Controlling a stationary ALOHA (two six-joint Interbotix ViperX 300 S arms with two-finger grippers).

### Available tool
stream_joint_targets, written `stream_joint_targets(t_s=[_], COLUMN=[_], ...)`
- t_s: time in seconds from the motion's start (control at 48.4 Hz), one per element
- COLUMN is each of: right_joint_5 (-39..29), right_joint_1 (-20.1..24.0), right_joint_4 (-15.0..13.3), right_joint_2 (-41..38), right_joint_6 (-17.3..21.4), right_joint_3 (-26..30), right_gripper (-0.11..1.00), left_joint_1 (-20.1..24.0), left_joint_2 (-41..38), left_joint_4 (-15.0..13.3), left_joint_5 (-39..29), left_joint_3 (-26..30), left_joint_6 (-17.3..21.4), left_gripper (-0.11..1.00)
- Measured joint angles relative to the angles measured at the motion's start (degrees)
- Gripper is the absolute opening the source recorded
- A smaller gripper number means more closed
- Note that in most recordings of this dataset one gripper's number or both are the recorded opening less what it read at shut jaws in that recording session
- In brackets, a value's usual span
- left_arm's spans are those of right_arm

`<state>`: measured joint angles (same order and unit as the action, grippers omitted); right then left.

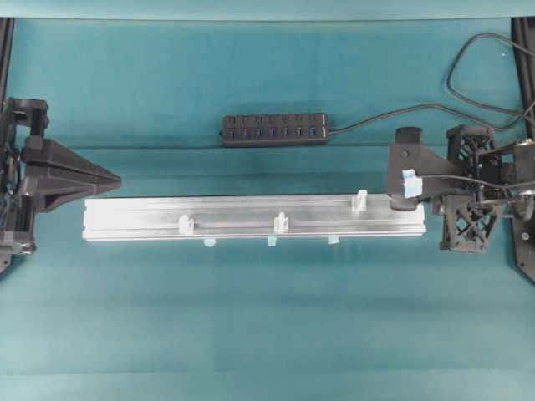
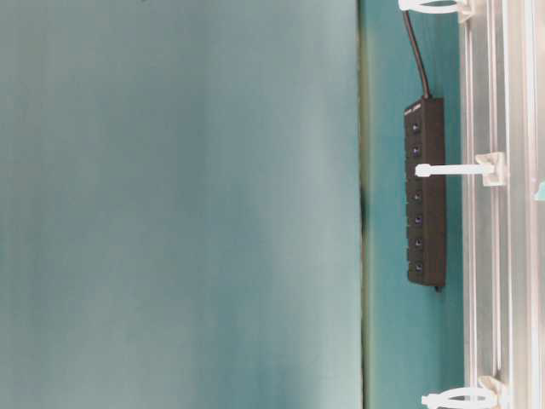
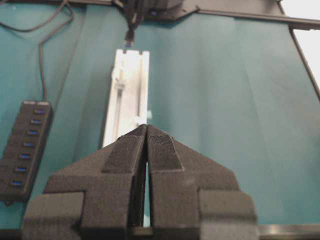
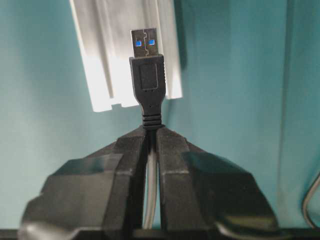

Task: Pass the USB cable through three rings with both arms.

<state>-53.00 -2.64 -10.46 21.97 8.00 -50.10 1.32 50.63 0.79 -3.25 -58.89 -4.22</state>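
The right gripper (image 4: 151,131) has its fingers closed on the USB cable (image 4: 148,80), pinching it just behind the plug. The plug sticks out past the fingertips, its metal tip with blue inserts pointing at the near end of the rail (image 4: 127,50). In the overhead view this gripper (image 1: 399,190) sits at the right end of the rail (image 1: 251,219), carrying a light blue tape patch (image 1: 410,184), and the plug itself cannot be made out there.

The left gripper (image 3: 146,129) holds nothing; its fingers are pressed together. In the overhead view it (image 1: 115,180) hangs just off the rail's left end, pointing right.

The rail lies lengthwise across the teal worktop (image 1: 267,326). Three rings stand on it: the left ring (image 1: 185,224) and the middle ring (image 1: 281,222) near the front edge, the right ring (image 1: 360,200) nearer the back edge and closest to the right gripper. No cable passes through any of them.

Behind the rail lies a black hub (image 1: 274,128) with blue sockets, its cord (image 1: 376,117) running off to the right.
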Motion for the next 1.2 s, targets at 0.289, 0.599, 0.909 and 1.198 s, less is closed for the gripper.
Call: stream_joint_targets(t_s=[0.289, 0.599, 0.909, 1.198], right_joint_5=[4.7, 11.7, 15.3, 18.4], right_joint_1=[-1.7, -2.6, -2.6, -2.2], right_joint_4=[-3.0, -3.5, -3.5, -3.7], right_joint_2=[-0.3, -4.7, -6.8, -6.8], right_joint_6=[0.1, -0.1, -0.2, -0.3], right_joint_3=[-1.8, -2.8, -2.8, -2.8], right_gripper=[-0.08, -0.08, -0.08, -0.08], left_joint_1=[0.0, 0.0, 0.0, 0.0], left_joint_2=[-0.1, -0.2, -0.3, -0.3], left_joint_4=[-0.1, -0.1, -0.1, -0.1], left_joint_5=[0.0, 0.0, 0.0, 0.0], left_joint_3=[0.1, 0.1, 0.0, 0.0], left_joint_6=[-0.1, -0.2, -0.3, -0.3], left_gripper=[0.03, 0.03, 0.03, 0.03])
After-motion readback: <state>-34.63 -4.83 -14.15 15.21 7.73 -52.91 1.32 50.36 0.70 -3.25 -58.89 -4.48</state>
